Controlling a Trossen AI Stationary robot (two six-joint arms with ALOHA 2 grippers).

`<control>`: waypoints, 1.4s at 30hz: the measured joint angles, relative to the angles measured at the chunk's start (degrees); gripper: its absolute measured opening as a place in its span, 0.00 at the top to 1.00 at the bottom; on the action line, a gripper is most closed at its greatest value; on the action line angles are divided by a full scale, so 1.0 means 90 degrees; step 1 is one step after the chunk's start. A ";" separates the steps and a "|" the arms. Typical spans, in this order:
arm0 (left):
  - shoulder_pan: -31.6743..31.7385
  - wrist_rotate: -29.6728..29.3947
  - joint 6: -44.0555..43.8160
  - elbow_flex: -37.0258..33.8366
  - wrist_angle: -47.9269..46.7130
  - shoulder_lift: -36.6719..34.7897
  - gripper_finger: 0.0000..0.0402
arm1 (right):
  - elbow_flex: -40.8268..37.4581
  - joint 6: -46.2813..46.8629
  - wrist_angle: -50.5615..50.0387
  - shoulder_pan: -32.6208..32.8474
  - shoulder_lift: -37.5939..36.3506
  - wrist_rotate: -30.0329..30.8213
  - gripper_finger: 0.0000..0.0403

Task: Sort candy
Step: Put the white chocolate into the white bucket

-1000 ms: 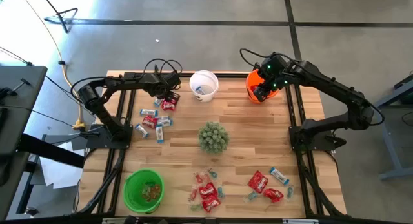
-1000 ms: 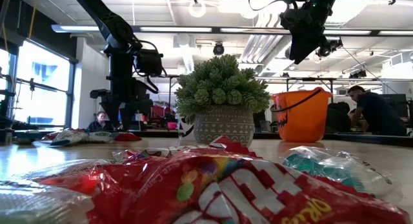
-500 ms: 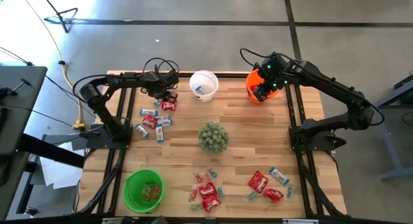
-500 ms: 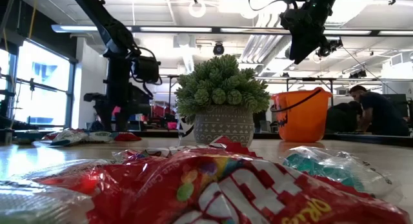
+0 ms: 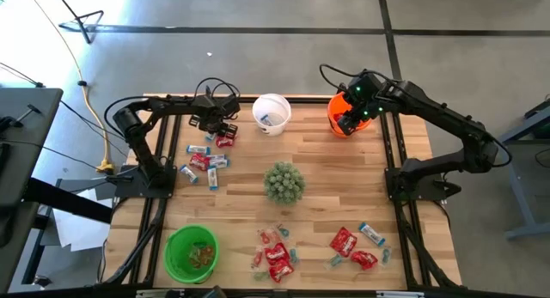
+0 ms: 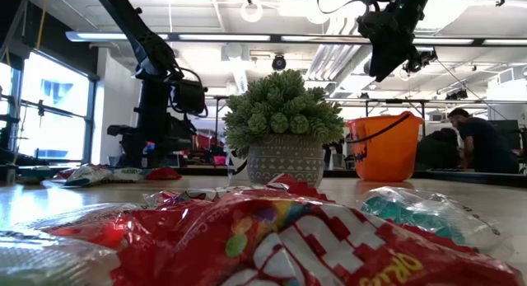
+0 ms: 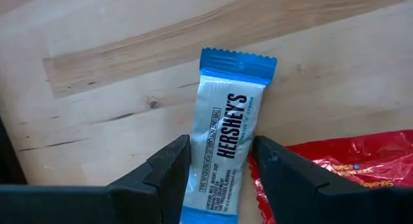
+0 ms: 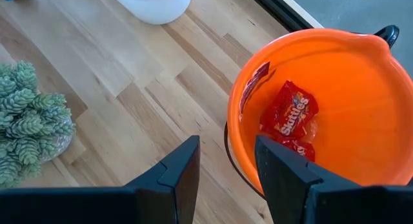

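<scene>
**Left gripper straddles a blue-and-white bar; right gripper hangs over the orange bucket**

From above: a pale wooden bench [image 5: 318,173] on a grey concrete floor, a spiky green plant [image 5: 283,181] at its centre. White bucket [image 5: 271,113] and orange bucket [image 5: 343,116] sit along the far edge, green bucket [image 5: 192,252] at the near left corner. Candy lies in three scatters: far left [image 5: 204,159], near centre [image 5: 275,252], near right [image 5: 355,245]. The left gripper [image 5: 225,130] is down at the far end of the left scatter; the right gripper [image 5: 347,122] hovers over the orange bucket.

Level with the bench: a big red packet [image 6: 272,241] fills the foreground, blurred. Behind the potted plant [image 6: 285,133] and the orange bucket [image 6: 384,146] opens a workshop with ceiling lights, tall windows on the left and a person [image 6: 478,142] bent over on the right, none of which shows from above.

Left wrist view, the close-up: the left gripper [image 7: 219,166] is spread open, a finger on each side of a blue-and-white Hershey's bar [image 7: 222,150] lying flat on the wood, not clamped. A red wrapper [image 7: 339,166] lies just beside it.

Right wrist view: the right gripper [image 8: 226,162] is open and empty above the rim of the orange bucket [image 8: 258,75]. Inside lie red Skittles packets [image 8: 290,117], hidden from the other cameras.
</scene>
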 joint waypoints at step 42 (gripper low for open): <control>-0.1006 0.1255 -0.0827 0.0071 0.3540 -0.2547 0.95 | 0.0000 0.0287 0.0372 0.0002 0.0002 0.0010 0.64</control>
